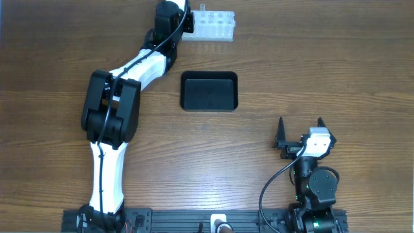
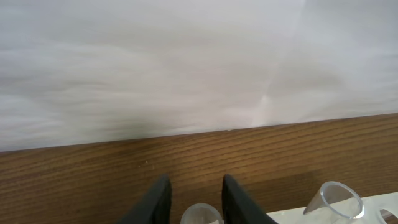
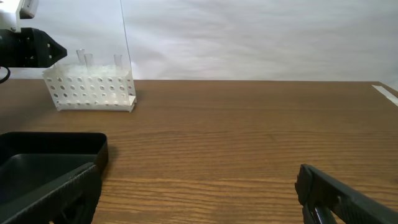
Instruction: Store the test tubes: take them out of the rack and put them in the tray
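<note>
One rack (image 1: 213,27), three tubes (image 3: 117,60), one tray (image 1: 209,90). The left gripper (image 2: 196,180), arm outstretched, straddles a tube (image 2: 200,215); its grip cannot be told. The right gripper (image 1: 301,123), arm folded, is spread wide.

Your surface (image 1: 336,71): brown wood, grain running side to side.
- Black rectangular tray (image 1: 209,91) lies flat on it; take tray as landmark.
- White perforated rack (image 1: 213,28) stands straight beyond tray, near surface's far edge, well apart from tray, long side parallel to tray's.
</note>
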### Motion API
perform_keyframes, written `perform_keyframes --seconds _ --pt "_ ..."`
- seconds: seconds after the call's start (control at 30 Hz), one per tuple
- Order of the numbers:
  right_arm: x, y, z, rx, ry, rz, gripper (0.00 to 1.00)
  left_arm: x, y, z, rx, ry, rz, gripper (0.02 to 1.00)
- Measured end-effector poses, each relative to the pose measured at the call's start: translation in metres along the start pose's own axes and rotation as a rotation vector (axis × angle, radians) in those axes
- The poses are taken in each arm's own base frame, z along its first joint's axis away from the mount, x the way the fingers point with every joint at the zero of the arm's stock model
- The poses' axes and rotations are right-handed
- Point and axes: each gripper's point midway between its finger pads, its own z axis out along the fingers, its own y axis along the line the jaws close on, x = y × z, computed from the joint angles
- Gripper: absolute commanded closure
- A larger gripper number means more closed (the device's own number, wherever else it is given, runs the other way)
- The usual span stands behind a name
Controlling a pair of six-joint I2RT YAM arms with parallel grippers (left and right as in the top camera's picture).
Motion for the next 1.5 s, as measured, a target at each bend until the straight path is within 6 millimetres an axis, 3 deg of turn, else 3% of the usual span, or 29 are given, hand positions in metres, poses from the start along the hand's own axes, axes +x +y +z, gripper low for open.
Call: perform_keyframes --seconds 0.37,0.83,1.17,1.3,1.4,1.5 --pt "0.0 0.0 0.0 0.0 0.0 0.001 0.009 0.0 0.0 0.0 0.001 -0.001 0.0 0.853" --pt "0.0 0.0 0.0 0.0 0.0 0.0 0.009 -0.001 0.0 0.0 0.001 -0.003 0.0 0.864" --pt "0.0 0.0 0.0 0.0 0.0 0.0 0.009 -0.016 -0.008 -0.003 0.014 -0.051 -0.002 0.873" --pt "0.0 0.0 0.0 0.0 0.0 0.0 0.007 -0.057 -0.011 -0.019 0.02 -0.114 0.001 0.875" --pt "0.0 0.0 0.0 0.0 0.0 0.0 0.009 -0.113 -0.015 -0.047 0.027 -0.208 0.006 0.886" --pt "0.0 0.0 0.0 0.0 0.0 0.0 0.009 -0.175 -0.02 -0.089 0.039 -0.299 0.01 0.897"
